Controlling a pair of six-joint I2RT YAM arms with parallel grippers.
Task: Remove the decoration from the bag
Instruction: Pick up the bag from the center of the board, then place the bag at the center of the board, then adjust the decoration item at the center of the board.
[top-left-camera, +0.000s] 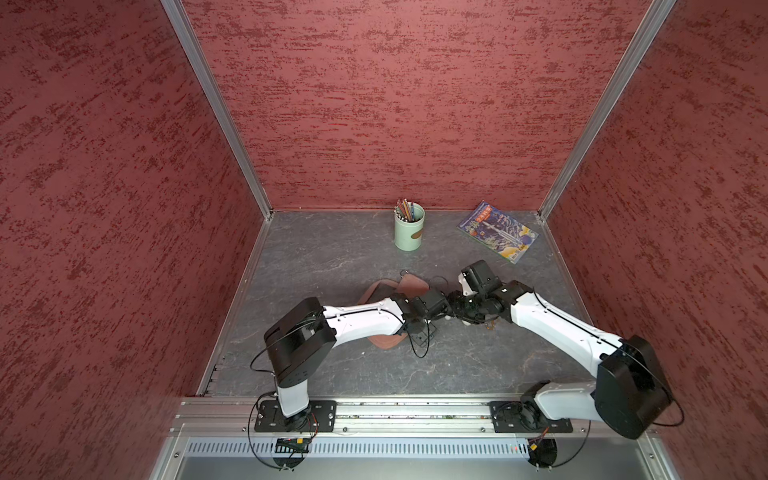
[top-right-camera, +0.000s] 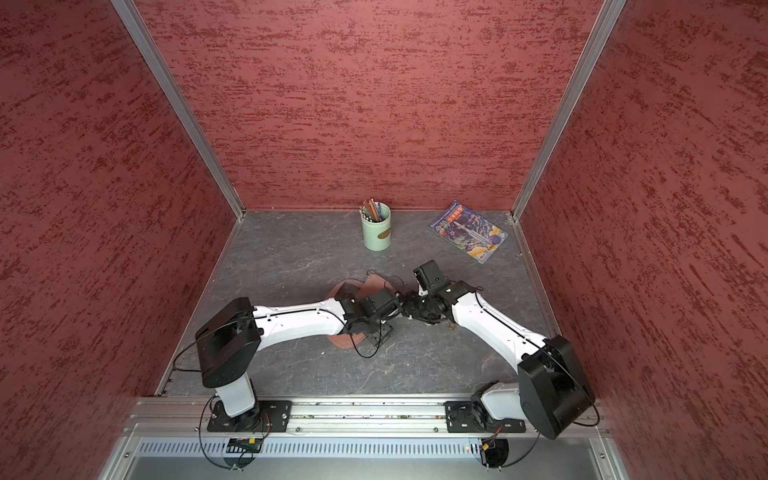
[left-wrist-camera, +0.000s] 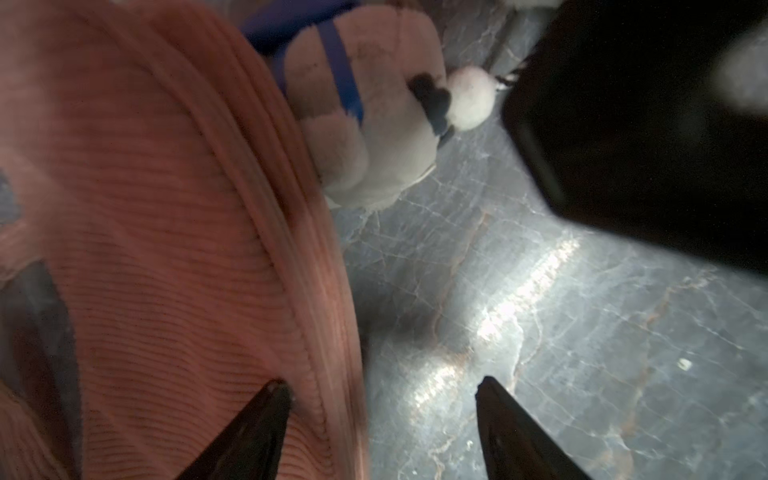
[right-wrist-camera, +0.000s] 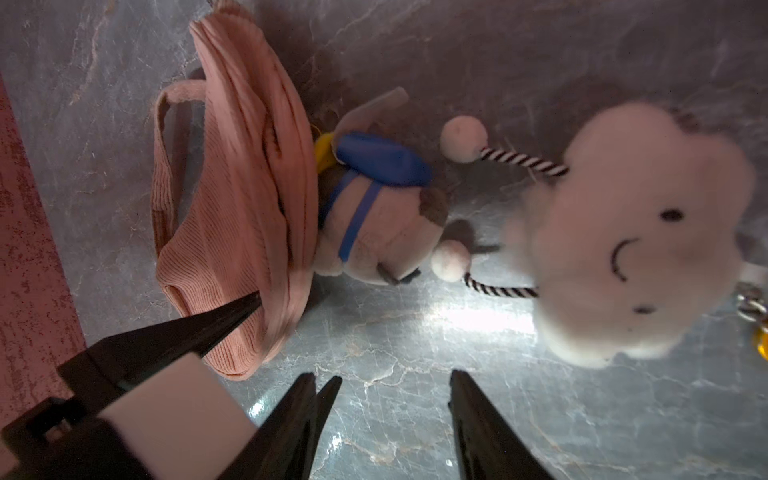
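Straddling the bag's (right-wrist-camera: 232, 208) rim: left gripper (left-wrist-camera: 382, 382), jaws apart. Right gripper (right-wrist-camera: 382, 374) spread, empty. Bag: soft ribbed pink fabric at table centre, probably light and floppy. Dog charm (right-wrist-camera: 374, 232) touches its 3 o'clock edge; squashy, so pinch the body. Cloud charm (right-wrist-camera: 631, 249) lies apart.

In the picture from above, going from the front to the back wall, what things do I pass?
In a top view: metal rail → pink bag → green cup of pencils; the book sits about level with the cup.
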